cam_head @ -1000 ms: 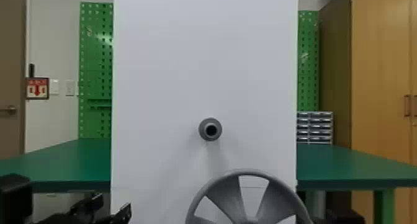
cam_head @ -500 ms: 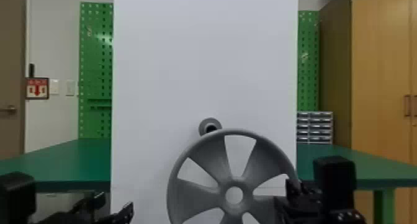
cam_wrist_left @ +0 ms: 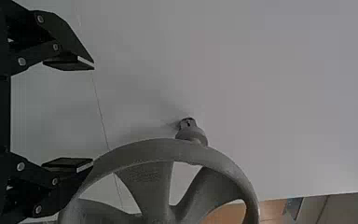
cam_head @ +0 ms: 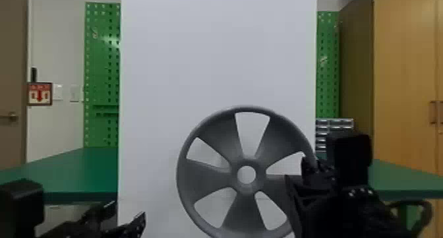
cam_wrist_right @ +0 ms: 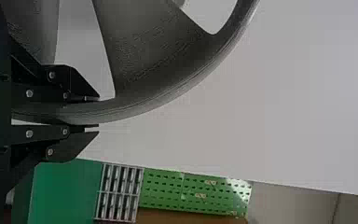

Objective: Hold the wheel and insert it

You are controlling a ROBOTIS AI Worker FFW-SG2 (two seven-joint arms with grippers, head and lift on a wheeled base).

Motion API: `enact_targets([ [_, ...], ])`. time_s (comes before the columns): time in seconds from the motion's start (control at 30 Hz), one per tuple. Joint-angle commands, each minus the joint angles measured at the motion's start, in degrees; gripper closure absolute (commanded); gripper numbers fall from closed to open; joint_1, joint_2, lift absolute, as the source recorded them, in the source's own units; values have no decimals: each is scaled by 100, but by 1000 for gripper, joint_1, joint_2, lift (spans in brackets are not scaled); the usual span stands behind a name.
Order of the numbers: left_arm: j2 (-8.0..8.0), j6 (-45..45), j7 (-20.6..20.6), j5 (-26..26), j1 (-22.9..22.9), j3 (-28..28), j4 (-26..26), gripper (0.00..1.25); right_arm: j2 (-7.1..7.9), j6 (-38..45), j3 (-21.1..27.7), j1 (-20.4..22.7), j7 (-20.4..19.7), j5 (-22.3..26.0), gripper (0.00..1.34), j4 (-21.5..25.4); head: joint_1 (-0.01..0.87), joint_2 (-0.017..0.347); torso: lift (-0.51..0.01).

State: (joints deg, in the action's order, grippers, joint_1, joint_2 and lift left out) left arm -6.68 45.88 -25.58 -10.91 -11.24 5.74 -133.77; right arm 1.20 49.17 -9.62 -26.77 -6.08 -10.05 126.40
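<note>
Brown door point(cam_head: 13, 49) with a metal lever handle, at the far left of the head view. Framed red-and-white sign point(cam_head: 40, 94), on the pale wall beside it. Green perforated metal pegboard point(cam_head: 102, 62), upright. Flat green tabletop point(cam_head: 82, 171), seen at either side of the panel. Left gripper point(cam_head: 128, 209), black, two-fingered, low in front of the table; fingers point(cam_wrist_left: 70, 63) spread wide apart. Tall flat white panel point(cam_head: 184, 49), upright, in front of the table. Round grey stub point(cam_wrist_left: 192, 134), projecting from the panel; in the left wrist view it shows just past the wheel's rim. Grey five-spoked wheel point(cam_head: 211, 178) with a round central hole, upright before the panel's lower part, its face toward the head camera. Right gripper point(cam_head: 296, 169), black, two-fingered, at the wheel's right side; fingers drawn in narrow about the rim, one on the inner side in an opening between spokes, one on the outer. Second green pegboard point(cam_head: 328, 66). Grey unit of small drawers point(cam_head: 341, 123), partly behind the right gripper. Light wooden cabinet point(cam_head: 403, 72), far right, with dark handles.
</note>
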Motion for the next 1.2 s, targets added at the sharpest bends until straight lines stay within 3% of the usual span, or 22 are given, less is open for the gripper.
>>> enact_targets([
  [0.0,0,9,0,27,-36,-37,0,509,21,-13,-31,-232,-43,170,1266,-107,0,0,-499],
  [0.43,0,9,35,141,-115,-187,9,509,83,-30,-92,-804,-350,416,1266,-388,0,0,-499],
  [0.9,0,9,53,150,-133,-222,18,509,39,-259,-101,-1094,-368,662,1266,-915,0,0,-499],
  [1.17,0,9,61,185,-150,-248,18,509,12,-303,-268,-1199,-614,741,1266,-1144,0,0,-499],
])
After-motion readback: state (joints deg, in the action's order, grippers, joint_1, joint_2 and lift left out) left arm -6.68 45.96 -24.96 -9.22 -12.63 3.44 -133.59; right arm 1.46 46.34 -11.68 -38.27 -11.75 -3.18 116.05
